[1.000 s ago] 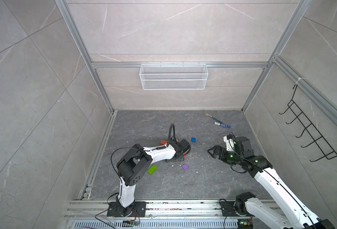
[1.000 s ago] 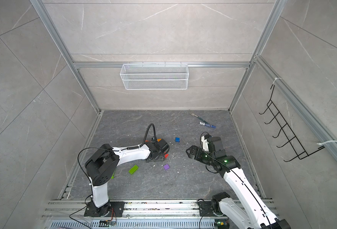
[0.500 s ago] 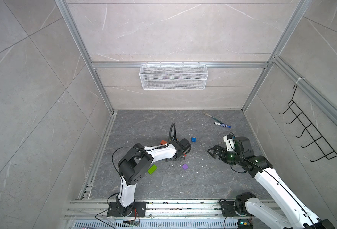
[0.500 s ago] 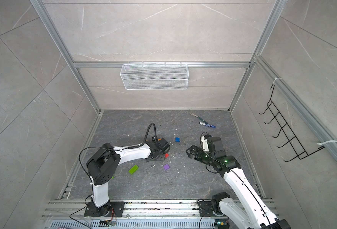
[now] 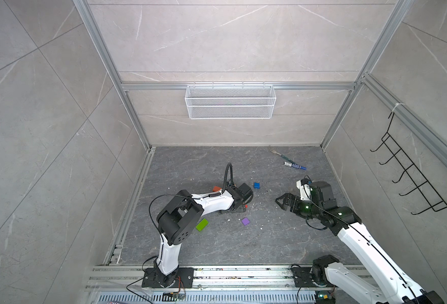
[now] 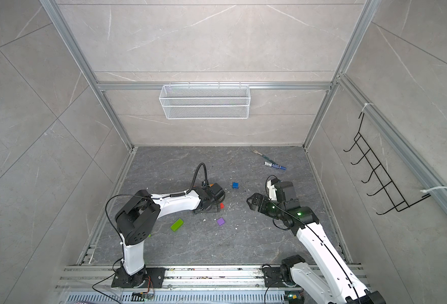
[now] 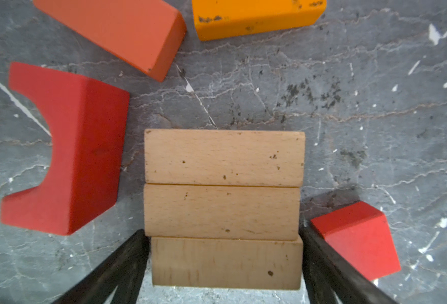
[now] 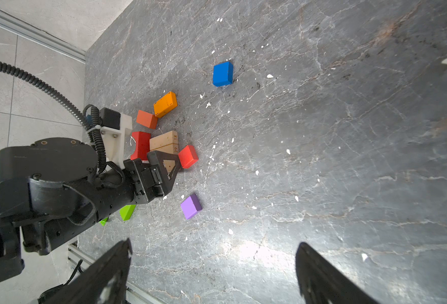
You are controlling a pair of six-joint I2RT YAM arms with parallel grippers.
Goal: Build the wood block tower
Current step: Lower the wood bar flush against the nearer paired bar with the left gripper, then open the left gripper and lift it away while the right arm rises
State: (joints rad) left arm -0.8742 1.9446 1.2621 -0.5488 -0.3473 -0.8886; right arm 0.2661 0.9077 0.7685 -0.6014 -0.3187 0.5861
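Grey stone floor with pale tiled walls all round is where we work. Our wood blocks lie near the middle of it, by the left arm. Three tan bars lie flat, side by side and touching. We think they make the bottom of the tower. Nothing sits on them yet, so most of the job is left.

Our left gripper is low over the end tan bar. Its two fingers stand apart, one at each short end of that bar, and we do not see them squeeze it. Our right gripper hangs over bare floor, well apart from the blocks. Its fingers are wide and hold nothing.

Near the bars lie a red arch, a red cube, a red-orange bar and an orange bar. A blue cube, a purple cube and a green bar lie farther off.

We think these blocks are hard and light and will not bend. Painted sides look smooth, so they may slip. We would hold a bar across its long flat sides, near the middle, so it stays level. We would hold the arch by its flat sides, not its hollow.
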